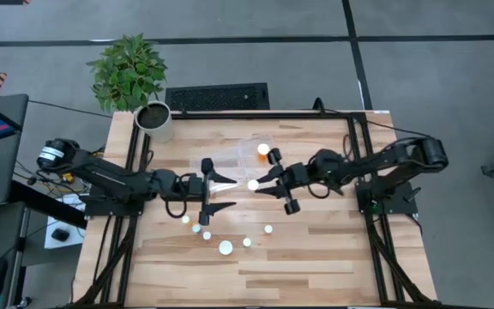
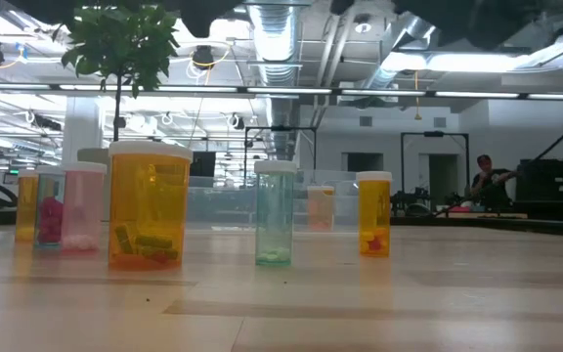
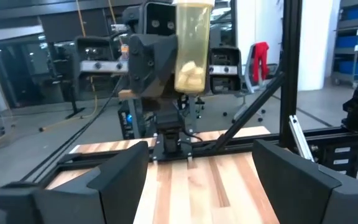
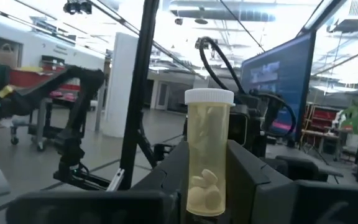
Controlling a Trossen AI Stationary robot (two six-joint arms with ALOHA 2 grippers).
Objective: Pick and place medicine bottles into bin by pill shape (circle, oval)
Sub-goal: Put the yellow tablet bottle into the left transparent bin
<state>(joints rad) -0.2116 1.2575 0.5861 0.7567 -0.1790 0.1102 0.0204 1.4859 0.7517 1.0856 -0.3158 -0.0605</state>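
Observation:
My right gripper (image 1: 260,184) is shut on a pale yellow pill bottle (image 4: 207,152) with a white cap (image 1: 253,184), held above the table's middle. The bottle also shows in the left wrist view (image 3: 191,46), with pale pills at its bottom. My left gripper (image 1: 227,193) is open and empty, level, facing the bottle from the left; its fingers (image 3: 117,180) stand wide apart. The clear bin (image 1: 245,153) lies just beyond, with one capped bottle (image 1: 263,148) in it. Several bottles (image 1: 225,247) stand on their bases on the table nearer the front; the low view shows them (image 2: 149,205). My right gripper pinches the bottle's lower body (image 4: 199,180) between its two fingers (image 4: 244,177), one on each side. The fingers come level from the table's right. The bottle stands upright in the hold, cap up, lifted clear of the table.
A white plant pot (image 1: 154,120) with a green plant stands at the far left corner. A black keyboard (image 1: 217,96) lies beyond the far edge. Black frame rails (image 1: 363,172) run along the table's sides. A person (image 2: 487,176) sits in the room behind.

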